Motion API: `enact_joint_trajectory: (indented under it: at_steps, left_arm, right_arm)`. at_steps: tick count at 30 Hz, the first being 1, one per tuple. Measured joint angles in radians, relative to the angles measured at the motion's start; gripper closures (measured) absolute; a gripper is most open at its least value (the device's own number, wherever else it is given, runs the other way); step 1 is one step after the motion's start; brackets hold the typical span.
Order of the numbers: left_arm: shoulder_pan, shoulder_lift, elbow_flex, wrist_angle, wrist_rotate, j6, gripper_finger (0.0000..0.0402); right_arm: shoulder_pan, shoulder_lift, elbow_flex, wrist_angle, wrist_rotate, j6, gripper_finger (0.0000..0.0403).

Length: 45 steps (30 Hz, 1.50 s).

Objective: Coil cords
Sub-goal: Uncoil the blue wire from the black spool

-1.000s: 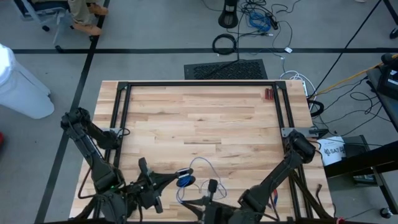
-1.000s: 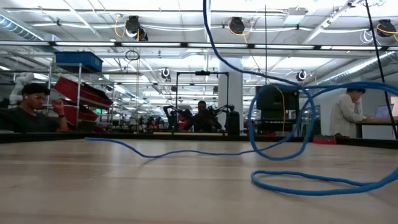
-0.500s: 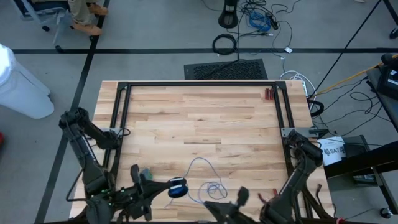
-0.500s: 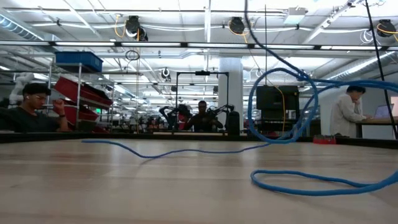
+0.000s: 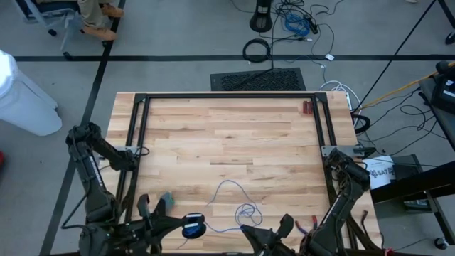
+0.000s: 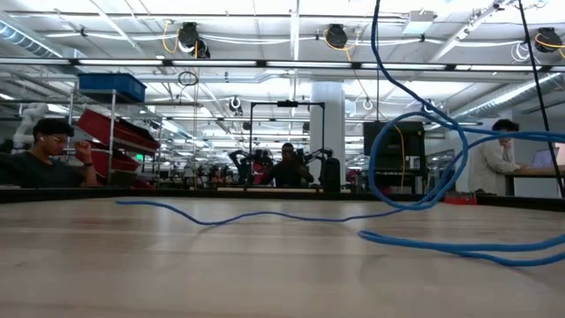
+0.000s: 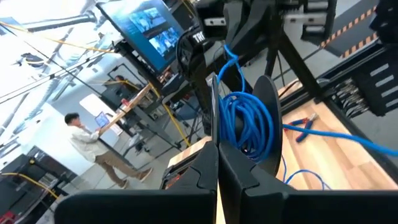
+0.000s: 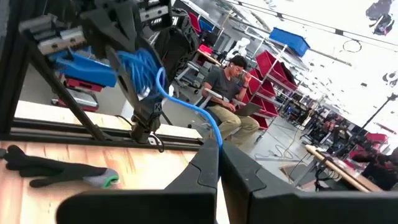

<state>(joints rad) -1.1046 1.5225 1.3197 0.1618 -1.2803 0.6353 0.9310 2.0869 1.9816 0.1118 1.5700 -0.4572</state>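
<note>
Table (image 5: 227,135): pale wood inside a black frame
Cord (image 5: 238,210): thin, blue; loose loops lie on the table near its front edge, between the two grippers; one end wound into a bundle (image 7: 249,124); strand rises off the wood in the low view (image 6: 415,168)
Left gripper (image 5: 193,226): at the front edge, left of the loops; fingers clenched on the bundle's disc
Right gripper (image 5: 245,229): at the front edge, right of the bundle; fingers pinched on the cord strand (image 8: 196,112)
</note>
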Motion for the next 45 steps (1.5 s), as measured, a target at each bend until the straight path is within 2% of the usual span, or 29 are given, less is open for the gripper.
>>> enact_joint_trajectory:
  at_steps: [4,6,10,15,21,26,31,36,39,45]
  left_arm:
    - [-0.017,-0.002,0.0,0.064,0.0,0.035,0.0401]
    - [-0.024,-0.002,0.0,0.084,0.0,0.054,0.0401]
    - [-0.031,-0.002,0.0,0.12,0.003,0.061,0.0401]
    - [-0.031,-0.002,0.0,0.158,0.004,0.061,0.0401]
    - [-0.031,-0.002,0.0,0.173,0.004,0.059,0.0401]
    - [-0.028,-0.002,0.0,0.171,0.004,0.059,0.0401]
    - [-0.021,-0.002,0.0,0.17,-0.001,0.054,0.0401]
    - [-0.021,-0.002,0.0,0.169,-0.004,0.053,0.0401]
    - [-0.021,-0.002,0.0,0.169,-0.004,0.053,0.0401]
    - [-0.014,-0.002,0.0,0.168,-0.004,0.052,0.0401]
  right_arm:
    - [-0.003,0.0,0.0,-0.078,-0.006,0.043,0.0403]
    - [-0.007,0.0,0.0,-0.138,-0.045,0.09,0.0403]
    - [-0.023,0.0,0.0,-0.255,-0.203,0.188,0.0396]
    - [-0.057,0.0,0.001,-0.407,-0.352,0.367,0.0377]
    - [-0.108,0.001,0.001,-0.626,-0.629,0.609,0.036]
    - [-0.142,0.001,0.001,-0.642,-0.631,0.719,0.0352]
    - [-0.161,0.023,0.002,-0.55,-0.715,0.663,0.0331]
    - [-0.171,0.068,0.0,-0.47,-0.67,0.554,0.0289]
    - [-0.187,0.076,0.001,-0.423,-0.6,0.535,0.0269]
    - [-0.217,0.08,0.001,-0.348,-0.607,0.553,0.0252]
